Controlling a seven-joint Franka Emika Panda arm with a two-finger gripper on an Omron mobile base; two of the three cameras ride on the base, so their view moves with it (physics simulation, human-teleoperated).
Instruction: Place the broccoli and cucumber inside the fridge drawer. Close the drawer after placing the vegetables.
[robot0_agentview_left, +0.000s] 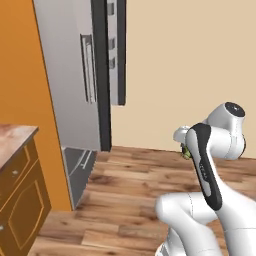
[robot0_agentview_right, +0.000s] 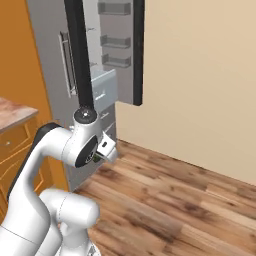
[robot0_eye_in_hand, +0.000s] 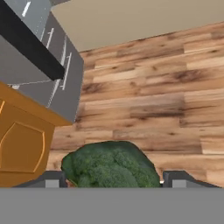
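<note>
On my hand view I have the broccoli (robot0_eye_in_hand: 111, 165) sitting squarely between the two dark fingertips (robot0_eye_in_hand: 52, 178) of the gripper (robot0_eye_in_hand: 113, 178), its bumpy green head bulging up from the bottom edge. The fingers stand wide apart, one on each side of the floret and close against it, so I read the gripper as clamped on the broccoli and carrying it above the wooden floor (robot0_eye_in_hand: 166, 100).

From the left base view, the arm (robot0_agentview_left: 207, 170) is folded high over the planks, and I can just make out a speck of green at the wrist (robot0_agentview_left: 186, 151). The right base view shows the same speck of green (robot0_agentview_right: 96, 158) beside the hand.

Ahead stands the grey fridge (robot0_agentview_left: 75, 75) with its vertical bar handle (robot0_agentview_left: 88, 67); one door (robot0_agentview_right: 134, 50) hangs open, with shelves on its inner side. Inside, I see a pale drawer (robot0_agentview_right: 105, 85) pulled out; whether it is the fridge drawer of the task I cannot tell. An orange cabinet (robot0_agentview_left: 20, 195) with a marble-like worktop (robot0_agentview_left: 15, 135) stands to the left.
</note>
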